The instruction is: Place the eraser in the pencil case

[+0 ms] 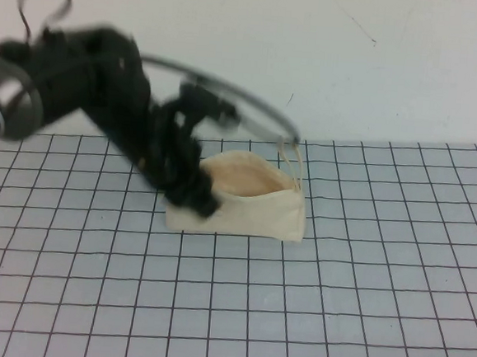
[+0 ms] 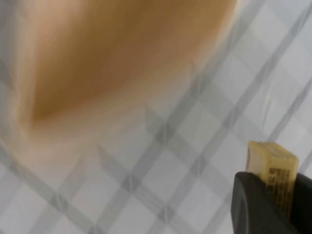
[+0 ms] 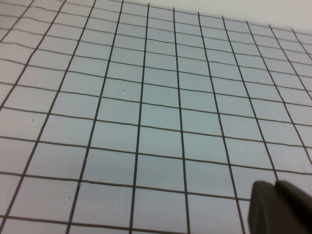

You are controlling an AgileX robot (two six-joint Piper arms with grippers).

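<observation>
The eraser (image 2: pixel 273 168) is clamped between the dark fingers (image 2: pixel 256 204) of the left gripper (image 1: pixel 192 195), its labelled face showing in the left wrist view. In that view it hangs over the gridded mat (image 2: pixel 161 161), just beside the case's blurred peach opening rather than inside it; it does not touch the fabric.

In the high view the case (image 1: pixel 245 204) sits near the mat's centre, mouth open upward, its peach lining showing, with the loop strap (image 1: pixel 292 158) standing up at its 2 o'clock corner. The left gripper is at the case's 9 o'clock end, well above the rim, and the left arm (image 1: pixel 97 85) stretches away toward 10 o'clock, with a cable (image 1: pixel 229 91) arching over the case.

The right gripper (image 3: pixel 280 207) shows only as a dark corner in the right wrist view, above bare grid; its fingers are together.
</observation>
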